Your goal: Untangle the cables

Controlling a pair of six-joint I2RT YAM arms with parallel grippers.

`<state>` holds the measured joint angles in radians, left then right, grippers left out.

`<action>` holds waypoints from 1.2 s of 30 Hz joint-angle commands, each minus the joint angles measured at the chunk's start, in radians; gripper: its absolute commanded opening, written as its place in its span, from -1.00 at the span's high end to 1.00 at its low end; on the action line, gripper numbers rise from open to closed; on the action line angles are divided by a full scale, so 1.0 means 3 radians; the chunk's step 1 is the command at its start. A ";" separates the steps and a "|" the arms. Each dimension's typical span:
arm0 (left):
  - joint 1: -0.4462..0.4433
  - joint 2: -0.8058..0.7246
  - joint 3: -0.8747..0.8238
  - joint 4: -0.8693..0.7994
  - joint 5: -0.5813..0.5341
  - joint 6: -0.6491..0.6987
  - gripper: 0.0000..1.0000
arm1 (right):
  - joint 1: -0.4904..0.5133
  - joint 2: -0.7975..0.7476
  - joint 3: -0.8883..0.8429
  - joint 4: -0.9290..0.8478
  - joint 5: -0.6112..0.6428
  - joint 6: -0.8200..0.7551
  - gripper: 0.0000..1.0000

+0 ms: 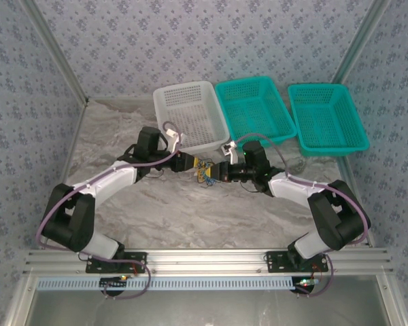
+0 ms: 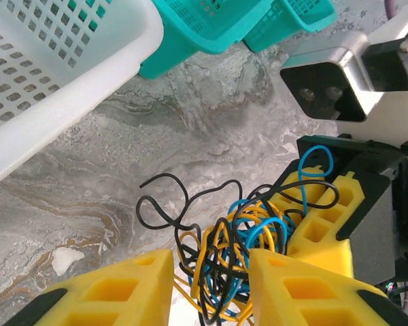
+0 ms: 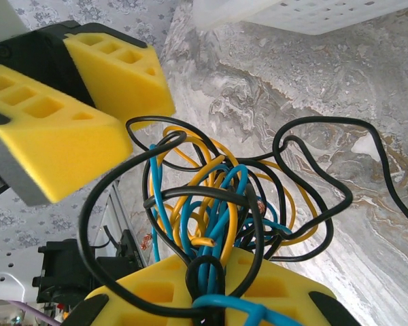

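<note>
walls (image 1: 122,41): blue-grey floral paper, on three sides of table (image 1: 190,210) | table: grey marbled top | rail (image 1: 204,258): aluminium, table's near edge | white basket (image 1: 185,86), two teal baskets (image 1: 245,81) (image 1: 317,86): table's far edge

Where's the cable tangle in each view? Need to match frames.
Top external: cable tangle at table centre, between the arm tips.
Left wrist: bottom centre, inside the left pincer.
Right wrist: centre, clamped by the right pincer below.
Shared landmark: white basket.
</note>
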<state>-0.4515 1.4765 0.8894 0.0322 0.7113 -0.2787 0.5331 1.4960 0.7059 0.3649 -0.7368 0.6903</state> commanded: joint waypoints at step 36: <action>0.0002 0.0242 0.0223 -0.0133 -0.0042 -0.0002 0.50 | 0.0104 -0.0003 0.0178 -0.0558 0.0324 -0.0174 0.70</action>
<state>-0.4515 1.5429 0.9234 -0.0238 0.6659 -0.2813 0.5552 1.4960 0.7303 0.2070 -0.6323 0.6563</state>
